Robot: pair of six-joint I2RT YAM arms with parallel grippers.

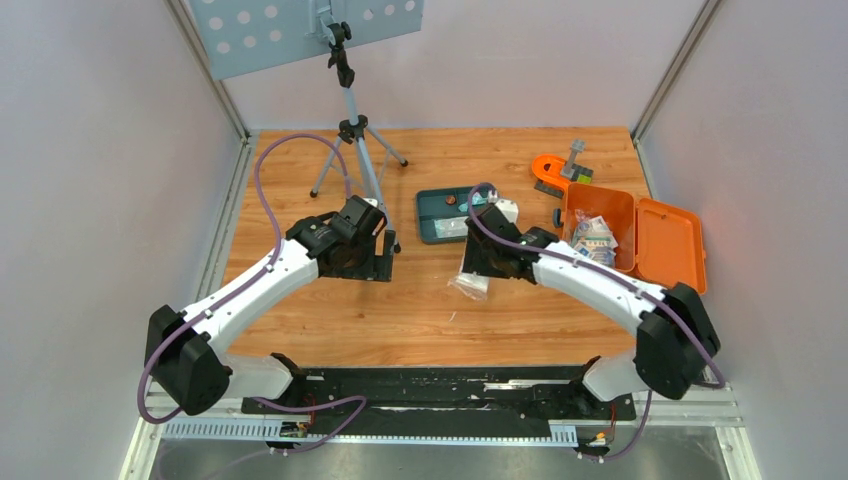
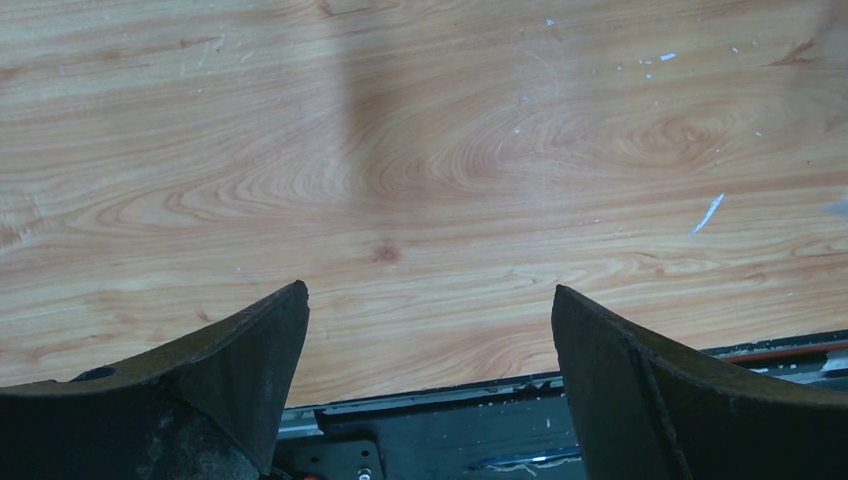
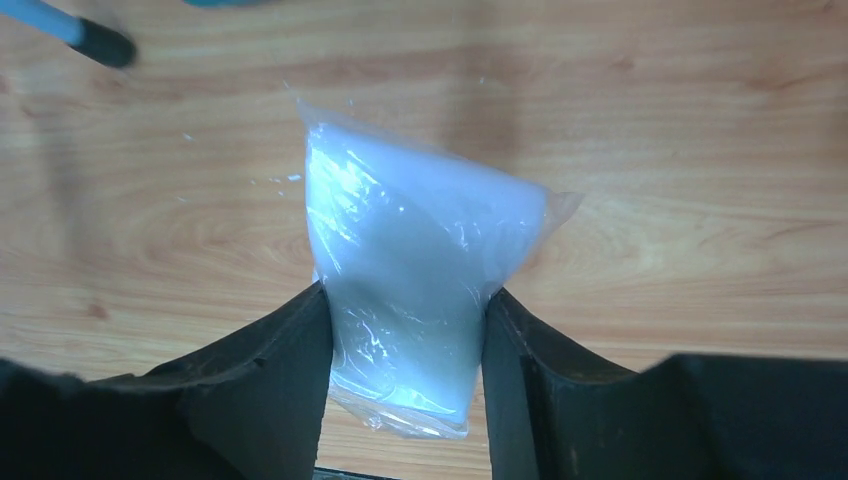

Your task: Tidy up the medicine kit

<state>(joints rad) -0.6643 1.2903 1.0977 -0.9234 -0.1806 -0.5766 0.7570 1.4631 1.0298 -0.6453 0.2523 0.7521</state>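
Wood-grain table (image 1: 300, 320), a few white scuffs. Plain pale walls (image 1: 100, 150) left, right and back, metal posts (image 1: 212, 75) in rear corners. Grey perforated panel (image 1: 262, 35) at top left. Grey tripod (image 1: 352, 130) stands on table, rear left. Black base plate (image 1: 440, 385) along near edge. Even light, soft shadows

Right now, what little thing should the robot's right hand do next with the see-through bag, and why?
Probably open soon to let the bag go, as it's already lifted. The right fingers touch both sides of the soft clear plastic bag, which looks puffy and slippery. The open medicine kit waits off to the right.
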